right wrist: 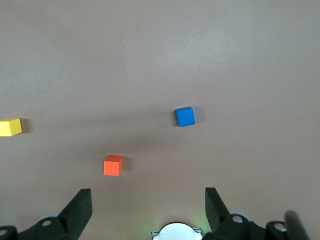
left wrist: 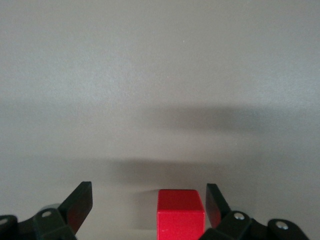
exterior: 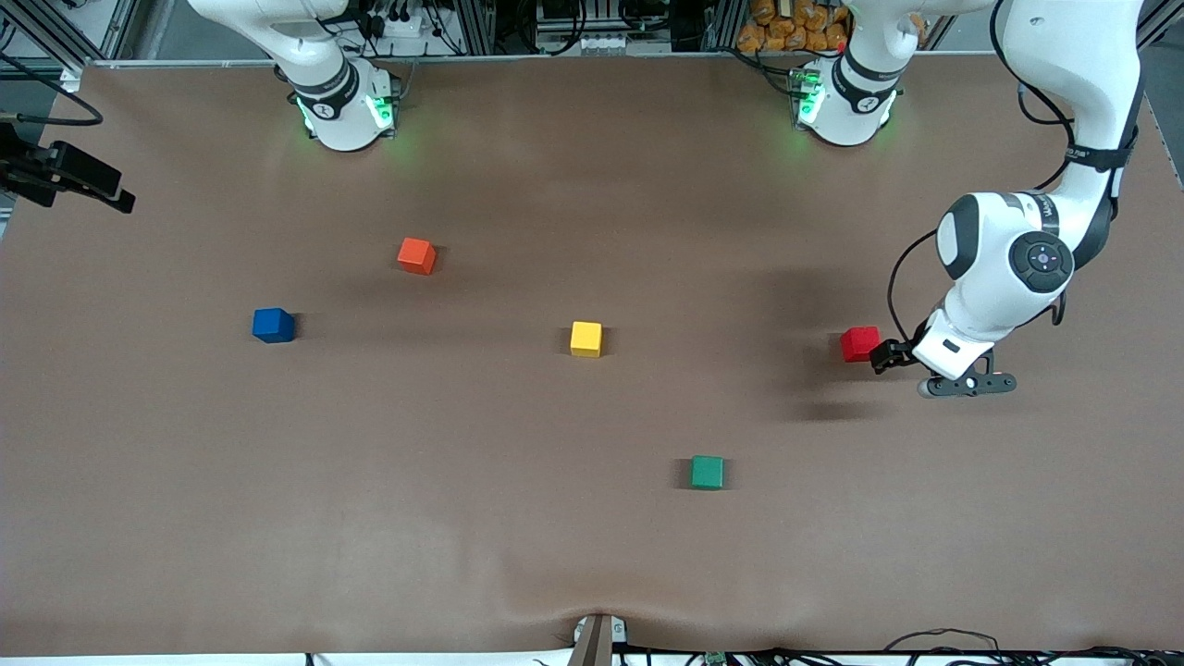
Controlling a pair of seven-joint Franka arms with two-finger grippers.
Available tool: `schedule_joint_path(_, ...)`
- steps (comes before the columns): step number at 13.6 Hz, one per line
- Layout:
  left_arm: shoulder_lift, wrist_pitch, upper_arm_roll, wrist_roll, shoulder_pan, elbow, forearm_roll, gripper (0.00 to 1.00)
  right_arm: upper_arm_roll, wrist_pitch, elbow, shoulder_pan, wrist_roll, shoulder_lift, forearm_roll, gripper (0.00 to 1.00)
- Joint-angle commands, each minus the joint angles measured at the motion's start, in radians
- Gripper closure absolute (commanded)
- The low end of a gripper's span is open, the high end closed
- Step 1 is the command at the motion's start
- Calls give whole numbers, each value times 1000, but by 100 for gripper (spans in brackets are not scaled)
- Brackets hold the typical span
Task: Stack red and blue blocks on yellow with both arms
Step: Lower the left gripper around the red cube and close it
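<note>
Both jaws spread: left gripper (left wrist: 149, 210) straddles red block (left wrist: 180, 214); right wrist sights blue block (right wrist: 185, 116).

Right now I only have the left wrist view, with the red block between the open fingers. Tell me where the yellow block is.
Observer: The yellow block sits mid-table. From the red block at your left tool, it lies toward the right arm's end, about as near the front camera.
Operator: Report the other blocks near that line.
Observer: The green block lies nearer the front camera than both, off that line.
Operator: Give me the blue block.
Observer: The blue block lies closer still to the right arm's end. The right tool waits open above the table near its base.
</note>
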Motion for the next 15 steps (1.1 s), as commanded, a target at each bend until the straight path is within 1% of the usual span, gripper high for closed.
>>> schedule_joint_path(1, -10, 18, -36, -66, -8, -44, -14, 0, -3, -4, 14, 8, -29, 1, -3, 0)
schedule_joint_path(3, -10, 18, -45, -89, -6, -67, -15, 0, -5, -1, 14, 0, -92, 1, -3, 0)
schedule_joint_path(9, 1, 18, -43, -84, 0, -104, -12, 0, -8, -6, 13, -4, -92, 1, -3, 0)
schedule_joint_path(13, 22, 18, -43, -86, -2, -107, -11, 0, -8, -7, 11, -4, -92, 1, -3, 0)
schedule_joint_path(14, 30, 20, -43, -86, -2, -105, -11, 8, -9, -9, 11, -6, -94, 1, -3, 0)
schedule_joint_path(15, 33, 20, -43, -86, -3, -104, -11, 26, -9, -10, 10, -4, -94, 1, -3, 0)
